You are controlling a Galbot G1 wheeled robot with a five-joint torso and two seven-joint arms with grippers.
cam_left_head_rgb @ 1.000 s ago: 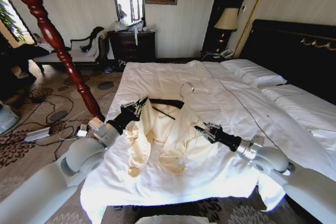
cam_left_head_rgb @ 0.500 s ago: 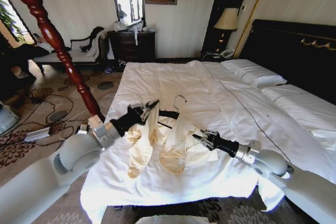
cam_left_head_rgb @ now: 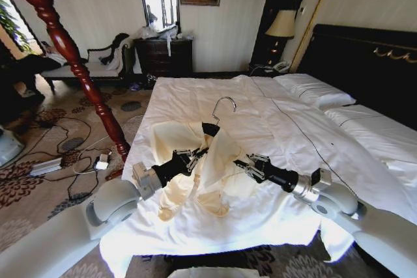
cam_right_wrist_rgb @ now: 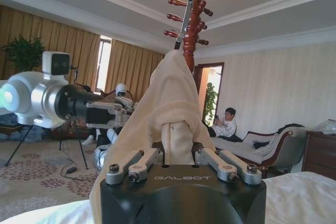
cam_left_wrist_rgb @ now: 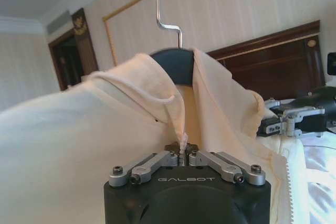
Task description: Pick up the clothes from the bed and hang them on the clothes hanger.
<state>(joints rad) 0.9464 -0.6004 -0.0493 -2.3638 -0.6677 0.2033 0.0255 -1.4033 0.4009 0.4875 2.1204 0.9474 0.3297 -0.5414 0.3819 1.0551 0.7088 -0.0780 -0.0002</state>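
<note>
My left gripper (cam_left_head_rgb: 193,156) and right gripper (cam_left_head_rgb: 242,165) each pinch the thin cream-yellow garment (cam_left_head_rgb: 218,161), draped on the slim black silver-hooked hanger (cam_left_head_rgb: 215,122) above the white bed (cam_left_head_rgb: 273,122). Uneven pulling could slide it off, I judge.

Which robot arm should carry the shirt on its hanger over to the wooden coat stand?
Probably the left. The left gripper and right gripper both pinch the shirt on the hanger, but the coat stand rises on the robot's left.
</note>
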